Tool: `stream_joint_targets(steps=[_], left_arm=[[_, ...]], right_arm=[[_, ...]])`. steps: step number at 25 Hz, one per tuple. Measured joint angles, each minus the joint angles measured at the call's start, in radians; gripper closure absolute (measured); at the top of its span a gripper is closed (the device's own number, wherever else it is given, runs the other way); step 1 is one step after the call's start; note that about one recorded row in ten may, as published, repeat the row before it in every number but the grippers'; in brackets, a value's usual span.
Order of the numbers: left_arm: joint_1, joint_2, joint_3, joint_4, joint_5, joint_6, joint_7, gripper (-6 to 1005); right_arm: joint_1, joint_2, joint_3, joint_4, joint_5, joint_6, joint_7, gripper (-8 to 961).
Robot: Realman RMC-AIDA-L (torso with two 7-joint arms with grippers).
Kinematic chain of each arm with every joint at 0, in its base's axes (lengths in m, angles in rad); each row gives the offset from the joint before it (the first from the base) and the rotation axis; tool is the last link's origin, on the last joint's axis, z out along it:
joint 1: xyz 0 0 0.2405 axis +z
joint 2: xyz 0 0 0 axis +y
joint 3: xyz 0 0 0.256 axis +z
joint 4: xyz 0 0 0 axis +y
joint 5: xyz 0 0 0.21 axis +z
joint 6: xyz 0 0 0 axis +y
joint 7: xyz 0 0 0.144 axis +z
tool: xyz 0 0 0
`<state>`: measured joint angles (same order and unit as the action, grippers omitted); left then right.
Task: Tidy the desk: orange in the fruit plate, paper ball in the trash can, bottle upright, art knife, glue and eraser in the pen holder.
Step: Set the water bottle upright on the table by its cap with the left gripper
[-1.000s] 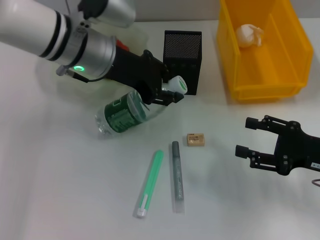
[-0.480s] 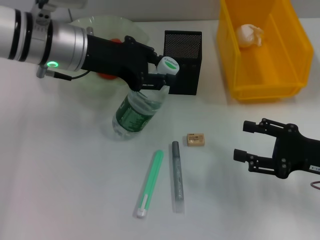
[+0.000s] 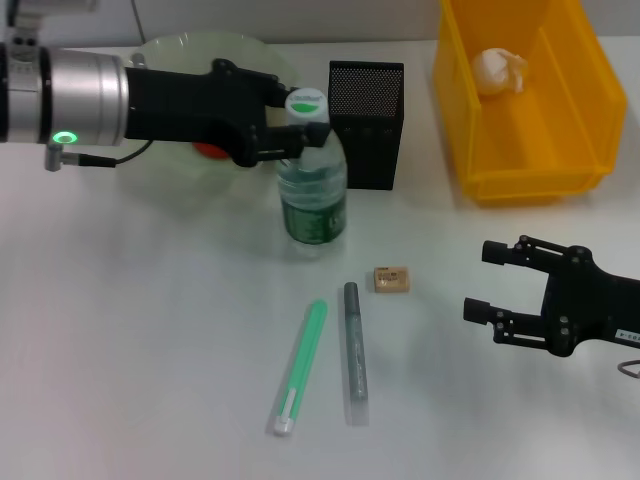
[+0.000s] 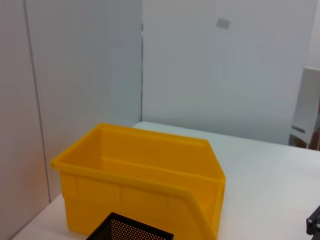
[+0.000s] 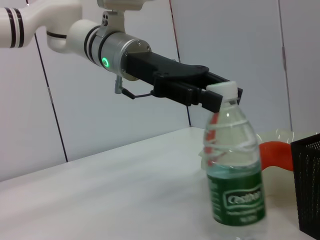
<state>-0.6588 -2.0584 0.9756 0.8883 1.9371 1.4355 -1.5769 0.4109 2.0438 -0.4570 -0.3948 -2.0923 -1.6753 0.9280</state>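
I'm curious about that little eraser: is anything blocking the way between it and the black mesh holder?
Nothing visible stands in the way. The eraser lies on bare table in front of the pen holder; the upright bottle, held by the left hand, stands off to one side.

Bottle (image 3: 312, 195) stands upright beside pen holder (image 3: 366, 124), left gripper (image 3: 292, 131) clamped at its neck (white cap visible). Right gripper (image 3: 492, 282) spread wide, hovering near eraser (image 3: 391, 279).

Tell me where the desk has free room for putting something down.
Bare desk lies left of the green stick, and also between the eraser and the right gripper. It is crowded where the left gripper holds the bottle beside the pen holder and fruit plate.
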Motion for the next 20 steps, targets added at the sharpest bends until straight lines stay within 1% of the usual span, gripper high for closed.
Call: stream_joint_targets(steps=[4,8,9,13,16,20], left_arm=[[0.023,-0.003,-0.057,-0.011,-0.019,0.039,0.042,515],[0.044,-0.001,-0.074,-0.014,-0.045,0.066,0.072,512],[0.066,0.001,-0.086,-0.014,-0.066,0.086,0.092,511],[0.082,0.001,-0.112,-0.015,-0.075,0.101,0.103,507],[0.11,0.0,-0.182,-0.017,-0.08,0.14,0.128,505],[0.143,0.002,-0.218,-0.019,-0.098,0.158,0.139,501]], right_arm=[[0.002,0.002,0.0,-0.001,0.0,0.0,0.0,178],[0.005,0.004,-0.004,0.002,0.0,0.0,0.0,178],[0.006,0.004,-0.006,0.003,0.0,0.0,0.0,178],[0.01,0.006,-0.013,0.005,0.0,0.002,0.0,178],[0.011,0.007,-0.013,0.005,0.0,0.008,0.0,179],[0.012,0.007,-0.013,0.005,0.0,0.009,0.0,179]])
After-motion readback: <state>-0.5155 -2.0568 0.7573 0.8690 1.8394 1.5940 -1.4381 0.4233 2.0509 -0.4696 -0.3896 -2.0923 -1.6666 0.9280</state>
